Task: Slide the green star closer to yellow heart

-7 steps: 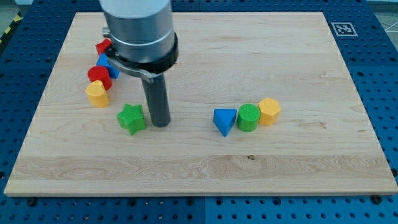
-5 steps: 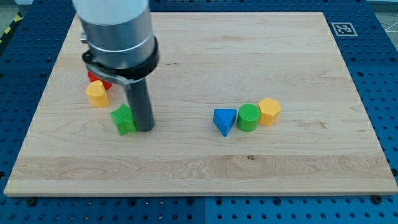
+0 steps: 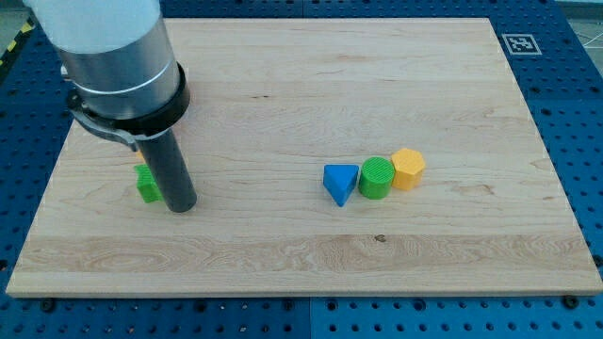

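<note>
The green star [image 3: 146,185] lies on the wooden board [image 3: 301,104] at the view's left, mostly hidden behind my rod. My tip [image 3: 181,206] rests on the board just right of the star and touches it. The arm's grey body covers the upper left of the board, so the yellow heart and the red and blue blocks near it do not show; only a sliver of yellow [image 3: 138,151] peeks out just above the star.
A blue triangular block [image 3: 340,183], a green cylinder [image 3: 376,177] and a yellow hexagonal block [image 3: 408,169] sit in a row right of centre. The board lies on a blue perforated table [image 3: 584,141].
My tip has moved to the view's left, pushing the green star left with it. The arm's body now hides the yellow heart and the red and blue blocks.
</note>
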